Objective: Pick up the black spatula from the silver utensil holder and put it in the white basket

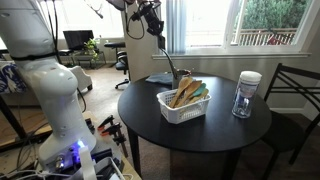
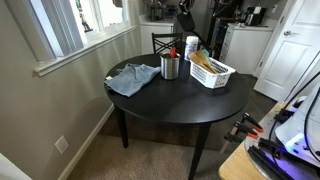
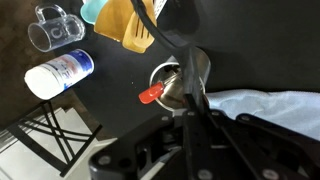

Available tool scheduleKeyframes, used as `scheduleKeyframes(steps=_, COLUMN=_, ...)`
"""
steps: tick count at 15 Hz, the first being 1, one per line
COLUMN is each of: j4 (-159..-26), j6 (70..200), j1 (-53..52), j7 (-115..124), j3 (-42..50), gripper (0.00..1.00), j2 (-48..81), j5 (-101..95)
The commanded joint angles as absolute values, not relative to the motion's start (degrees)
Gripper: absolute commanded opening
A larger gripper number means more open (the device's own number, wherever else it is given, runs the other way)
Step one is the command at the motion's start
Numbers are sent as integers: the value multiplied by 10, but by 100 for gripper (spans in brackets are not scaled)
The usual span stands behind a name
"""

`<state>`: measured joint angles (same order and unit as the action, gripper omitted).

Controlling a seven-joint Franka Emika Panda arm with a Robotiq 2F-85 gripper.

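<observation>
My gripper (image 1: 152, 22) hangs high above the round table, shut on the blade end of the black spatula (image 1: 168, 58), which slants down toward the silver utensil holder (image 2: 170, 68). In the wrist view the spatula (image 3: 168, 35) runs from my jaws (image 3: 190, 105) across the holder's mouth (image 3: 203, 68). I cannot tell whether its handle end is still inside. A red-tipped utensil (image 3: 150, 95) stands in the holder. The white basket (image 1: 180, 112) sits beside the holder and holds light-brown wooden utensils and a teal one. The basket also shows in an exterior view (image 2: 216, 78).
A crumpled blue cloth (image 2: 133, 78) lies on the table next to the holder. A labelled canister with a white lid (image 1: 245, 93) stands beyond the basket. A dark chair (image 1: 295, 95) stands at the table's far side. The robot base (image 1: 62, 151) is beside the table.
</observation>
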<state>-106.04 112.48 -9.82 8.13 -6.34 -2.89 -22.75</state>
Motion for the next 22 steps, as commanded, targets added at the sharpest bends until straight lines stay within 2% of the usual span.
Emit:
scheduleKeyframes(steps=1, j4=-1113, j6=1155, j1=-73, j7=74, j3=-54, gripper=1, j2=-60, j5=-182)
scheduleKeyframes(steps=12, j4=-1147, j6=1224, j1=-31, j7=119, j3=-22, gripper=1, j2=-44, j5=-94)
scheduleKeyframes(steps=22, j4=-1117, j6=1132, j1=-21, j7=343, j3=-15, gripper=1, j2=15, j5=-169)
